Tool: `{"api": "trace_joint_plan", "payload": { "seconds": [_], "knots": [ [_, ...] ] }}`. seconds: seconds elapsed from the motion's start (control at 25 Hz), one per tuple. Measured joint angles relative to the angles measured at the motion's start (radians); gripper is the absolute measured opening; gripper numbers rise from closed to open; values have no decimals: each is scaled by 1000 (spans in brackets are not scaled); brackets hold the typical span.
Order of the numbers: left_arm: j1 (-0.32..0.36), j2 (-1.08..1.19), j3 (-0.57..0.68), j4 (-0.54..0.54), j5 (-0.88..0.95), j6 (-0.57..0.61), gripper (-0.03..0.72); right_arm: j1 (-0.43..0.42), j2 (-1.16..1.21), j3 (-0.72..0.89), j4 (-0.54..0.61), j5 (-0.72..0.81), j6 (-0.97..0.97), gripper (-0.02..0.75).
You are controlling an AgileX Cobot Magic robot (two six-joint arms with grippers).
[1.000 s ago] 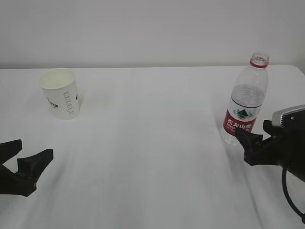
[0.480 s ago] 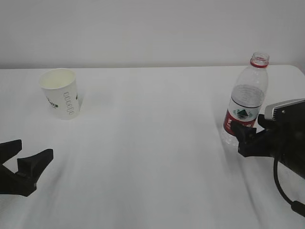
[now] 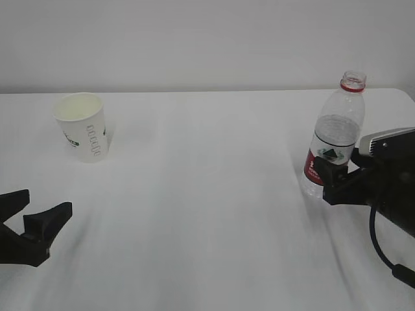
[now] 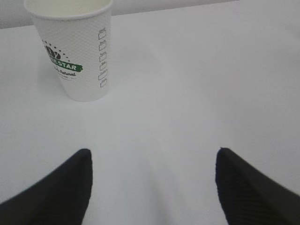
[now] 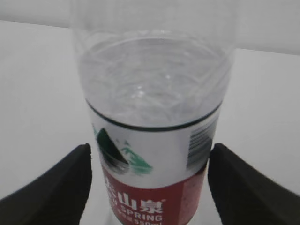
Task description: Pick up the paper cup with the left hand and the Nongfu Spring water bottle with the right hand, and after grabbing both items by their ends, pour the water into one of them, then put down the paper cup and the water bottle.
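Note:
The paper cup (image 3: 84,127) stands upright at the far left of the table, white with green print; in the left wrist view the paper cup (image 4: 75,51) is ahead and to the left. My left gripper (image 3: 45,202) hovers well short of it, open and empty, as the left gripper (image 4: 152,152) also shows from the wrist. The Nongfu Spring water bottle (image 3: 334,139) stands uncapped at the right, partly filled with water (image 5: 150,79). My right gripper (image 3: 324,178) is open, with a finger on each side of the bottle's (image 5: 152,117) red label; the right gripper (image 5: 149,147) is not closed on it.
A white table (image 3: 207,194) runs back to a plain white wall. Its far right corner lies just behind the bottle. The wide stretch between cup and bottle is bare cloth.
My right gripper has moved forward, so its fingers now flank the bottle's label. The left gripper, cup and bottle have not moved.

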Motion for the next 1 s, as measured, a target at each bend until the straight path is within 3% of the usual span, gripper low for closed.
{"api": "trace_joint_plan", "payload": {
  "seconds": [1.0],
  "knots": [
    [0,0,0,-6,0,0,591,0,93,-92,2,-13,0,591]
  ]
}}
